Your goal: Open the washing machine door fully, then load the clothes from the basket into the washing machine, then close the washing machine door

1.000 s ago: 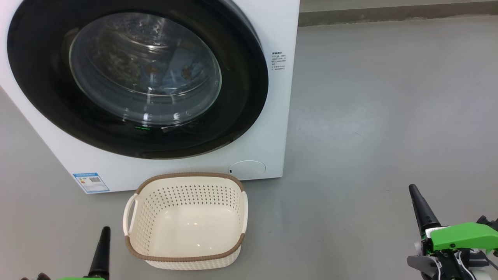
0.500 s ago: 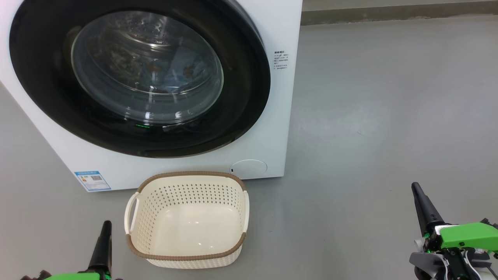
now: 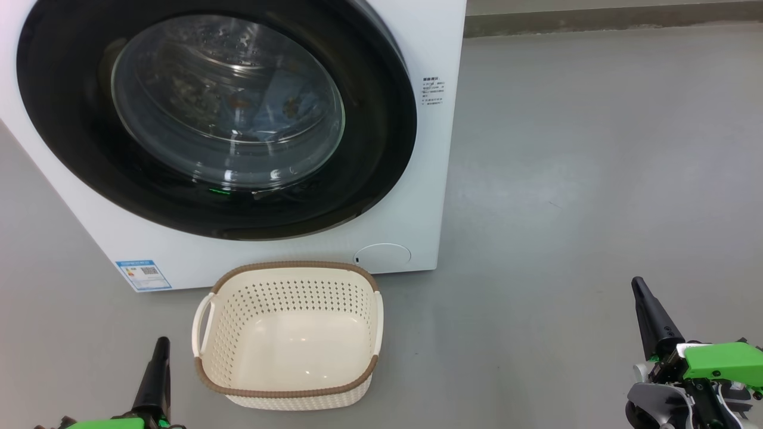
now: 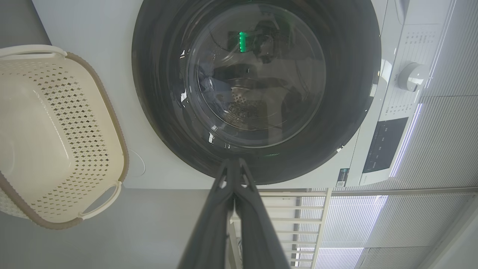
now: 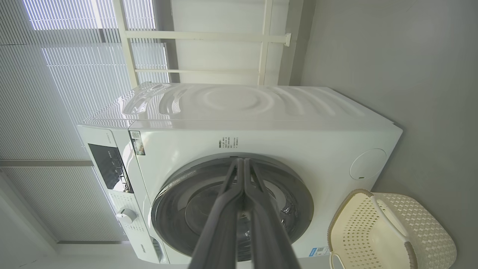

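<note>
Head view: empty basket (image 3: pixel 293 264), clothes (image 3: pixel 280 110) behind shut washing machine door (image 3: pixel 381 149). Pinched together, holding nothing: left gripper (image 3: pixel 160 345), right gripper (image 3: pixel 639 286). Seems all done.

A white front-loading washing machine (image 3: pixel 426 196) stands at the far left. Its round door (image 3: pixel 381 149), a glossy black rim around a bulging clear window, is shut. Light blue clothes (image 3: pixel 277 104) with orange-brown marks show dimly through the glass. A cream perforated basket (image 3: pixel 286 393) with a brown rim sits upright and empty on the floor, just in front of the machine.
</note>
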Tool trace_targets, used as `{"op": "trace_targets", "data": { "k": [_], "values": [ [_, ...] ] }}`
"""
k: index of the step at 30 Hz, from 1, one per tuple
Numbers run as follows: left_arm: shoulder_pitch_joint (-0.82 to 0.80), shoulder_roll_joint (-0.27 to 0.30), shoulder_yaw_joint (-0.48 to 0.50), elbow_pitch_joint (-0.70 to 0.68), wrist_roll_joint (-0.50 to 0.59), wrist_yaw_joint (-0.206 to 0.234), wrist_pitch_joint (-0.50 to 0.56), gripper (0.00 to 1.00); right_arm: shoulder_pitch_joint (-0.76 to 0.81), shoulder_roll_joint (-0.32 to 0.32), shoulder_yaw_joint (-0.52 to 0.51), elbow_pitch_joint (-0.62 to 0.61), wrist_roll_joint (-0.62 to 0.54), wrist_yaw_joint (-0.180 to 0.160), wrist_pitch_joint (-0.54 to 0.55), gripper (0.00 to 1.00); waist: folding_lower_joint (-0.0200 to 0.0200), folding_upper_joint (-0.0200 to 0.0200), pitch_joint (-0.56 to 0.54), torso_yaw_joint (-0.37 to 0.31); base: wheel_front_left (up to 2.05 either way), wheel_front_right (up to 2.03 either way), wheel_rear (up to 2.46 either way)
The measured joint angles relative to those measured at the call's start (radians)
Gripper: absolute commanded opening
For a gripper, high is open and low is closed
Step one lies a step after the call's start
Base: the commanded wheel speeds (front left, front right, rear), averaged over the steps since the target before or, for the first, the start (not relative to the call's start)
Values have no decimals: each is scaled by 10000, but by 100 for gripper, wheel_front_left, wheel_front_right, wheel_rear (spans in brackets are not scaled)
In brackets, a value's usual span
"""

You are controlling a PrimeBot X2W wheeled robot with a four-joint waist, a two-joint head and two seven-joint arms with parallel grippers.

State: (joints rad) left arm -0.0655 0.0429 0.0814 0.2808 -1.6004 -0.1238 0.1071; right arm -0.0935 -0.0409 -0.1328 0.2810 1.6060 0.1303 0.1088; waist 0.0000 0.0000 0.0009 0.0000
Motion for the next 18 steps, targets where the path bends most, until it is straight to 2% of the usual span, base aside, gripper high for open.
{"op": "trace_targets", "data": {
  "k": [18],
  "values": [
    [-3,-8,4,-2,0,0,0,0,0,0,-2,-6,33,0,0,0,0,0,0,0,0,0,0]
  ]
}}
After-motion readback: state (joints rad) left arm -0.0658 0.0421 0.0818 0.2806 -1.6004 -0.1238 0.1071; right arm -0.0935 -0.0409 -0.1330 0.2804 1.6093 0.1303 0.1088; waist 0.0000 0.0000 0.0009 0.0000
